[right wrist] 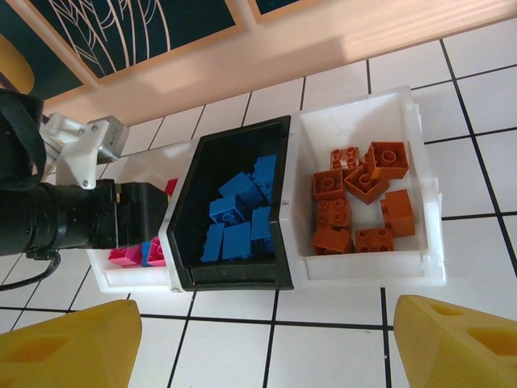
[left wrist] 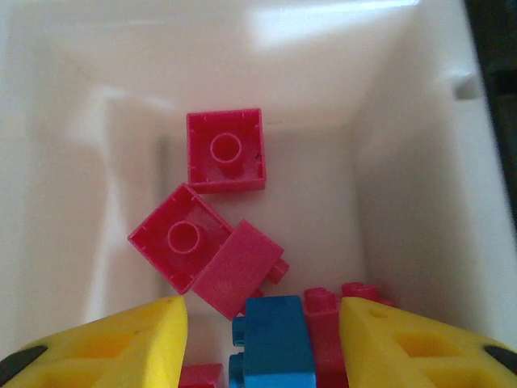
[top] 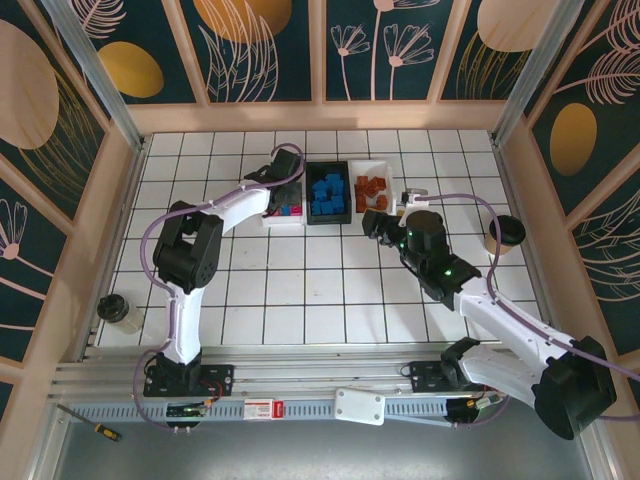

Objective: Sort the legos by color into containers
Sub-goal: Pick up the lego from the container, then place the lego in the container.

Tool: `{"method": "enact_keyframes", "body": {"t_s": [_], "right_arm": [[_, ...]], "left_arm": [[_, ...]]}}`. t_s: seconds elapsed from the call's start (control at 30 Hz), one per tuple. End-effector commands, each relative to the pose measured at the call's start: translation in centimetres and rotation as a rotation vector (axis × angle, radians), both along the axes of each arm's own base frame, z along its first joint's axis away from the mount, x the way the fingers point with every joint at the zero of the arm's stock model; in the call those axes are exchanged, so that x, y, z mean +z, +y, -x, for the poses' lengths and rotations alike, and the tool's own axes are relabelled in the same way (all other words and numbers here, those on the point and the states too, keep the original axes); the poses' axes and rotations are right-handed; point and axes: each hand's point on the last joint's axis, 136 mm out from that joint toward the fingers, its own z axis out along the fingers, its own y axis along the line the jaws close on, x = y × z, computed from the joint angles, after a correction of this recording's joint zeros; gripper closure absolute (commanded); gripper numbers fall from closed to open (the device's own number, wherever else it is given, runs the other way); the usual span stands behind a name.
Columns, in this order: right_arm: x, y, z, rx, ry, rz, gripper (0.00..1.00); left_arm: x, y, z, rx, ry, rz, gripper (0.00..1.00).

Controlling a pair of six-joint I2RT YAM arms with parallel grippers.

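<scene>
In the white tray (left wrist: 65,162) left of the black tray (right wrist: 230,279), a stray blue brick (left wrist: 273,339) lies among pink bricks (left wrist: 226,149). It sits between the spread fingers (left wrist: 121,339) of the left gripper (left wrist: 260,315), with a gap on each side. An off-centre squeeze could also catch the pink brick touching it, or tip it. Right of the black tray, orange-brown bricks (right wrist: 355,202) lie in the other white tray (right wrist: 371,271). The right gripper (right wrist: 266,323) hangs wide and empty before the black tray.

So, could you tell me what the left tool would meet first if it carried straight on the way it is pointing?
The left tool would most likely meet the blue brick between its fingertips first, among pink bricks in the white tray; how deep it lies is unclear.
</scene>
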Motion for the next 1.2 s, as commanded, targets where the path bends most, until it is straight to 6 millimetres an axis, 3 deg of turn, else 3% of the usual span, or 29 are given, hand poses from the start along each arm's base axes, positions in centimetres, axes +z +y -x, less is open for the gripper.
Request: {"method": "enact_keyframes", "body": {"t_s": [0.0, 0.2, 0.3, 0.37, 0.53, 0.6, 0.67, 0.8, 0.93, 1.03, 1.07, 1.17], "right_arm": [[0.3, -0.6, 0.2, -0.013, -0.016, 0.001, 0.18], [0.1, -0.7, 0.1, -0.019, -0.011, 0.002, 0.18], [0.2, -0.9, 0.1, -0.023, -0.012, 0.004, 0.18], [0.0, -0.9, 0.1, -0.023, -0.009, 0.006, 0.18], [-0.1, -0.9, 0.1, -0.024, -0.007, -0.001, 0.18], [-0.3, -1.0, 0.1, -0.028, -0.004, 0.000, 0.18], [-0.5, -1.1, 0.2, -0.034, -0.002, -0.002, 0.18], [-1.3, -1.5, 0.2, -0.050, 0.013, -0.003, 0.18], [-1.5, -1.7, 0.4, -0.052, 0.027, -0.003, 0.18], [-1.6, -1.8, 0.7, -0.053, 0.033, -0.005, 0.18], [-1.6, -1.9, 0.8, -0.053, 0.033, -0.005, 0.18], [-1.6, -2.2, 0.9, -0.064, 0.034, -0.003, 0.16]], "left_arm": [[-0.9, 1.0, 0.1, 0.006, 0.025, -0.044, 0.48], [-1.7, 0.5, 0.5, -0.002, 0.035, -0.008, 0.69], [-0.7, 0.7, 0.5, 0.009, 0.006, -0.002, 0.78], [0.9, 0.9, 0.3, 0.017, -0.029, 0.006, 0.82], [8.3, 0.0, 0.6, 0.000, -0.168, 0.088, 0.83], [11.0, -1.2, 1.2, -0.025, -0.216, 0.112, 0.82], [11.9, -3.2, 1.8, -0.069, -0.224, 0.144, 0.82], [11.1, -8.9, 2.3, -0.166, -0.191, 0.209, 0.82], [10.1, -12.3, 0.5, -0.191, -0.169, 0.280, 0.82], [9.7, -13.4, -1.4, -0.182, -0.179, 0.269, 0.77], [9.3, -13.7, -1.9, -0.181, -0.170, 0.262, 0.68], [9.7, -14.3, -2.1, -0.192, -0.170, 0.285, 0.21]]}}
